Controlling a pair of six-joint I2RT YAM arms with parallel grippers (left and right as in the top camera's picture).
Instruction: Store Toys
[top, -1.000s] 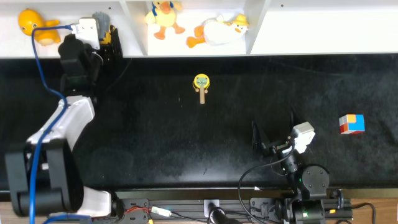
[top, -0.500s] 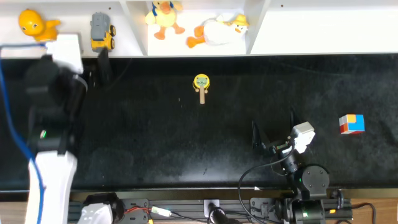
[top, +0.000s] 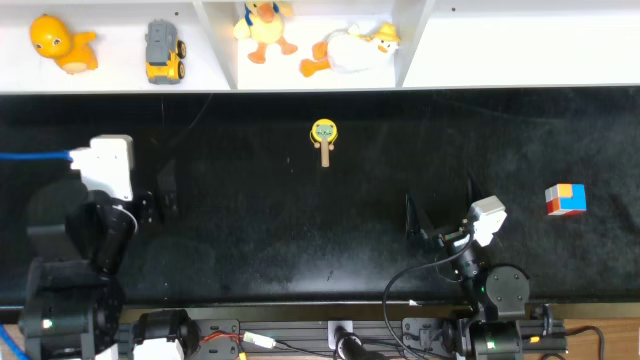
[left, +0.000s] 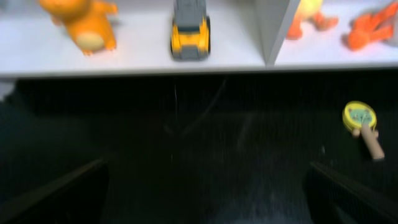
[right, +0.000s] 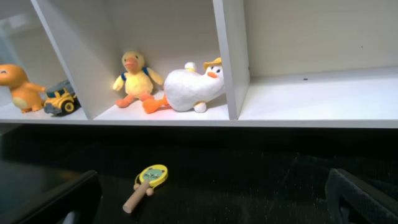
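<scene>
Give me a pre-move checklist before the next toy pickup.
1. Left gripper free to grasp: ok, fingers apart, nothing between them.
2. Right gripper free to grasp: ok, fingers apart, nothing held.
3. Truck stored: ok, it stands in the left compartment of the shelf, beside the orange figure.
4. Paddle toy stored: not ok, it lies on the table in front of the shelf.
5. Colour cube stored: not ok, it sits on the table at the right.
6. Space around the paddle toy for a grasp: ok, nothing touches it.
</scene>
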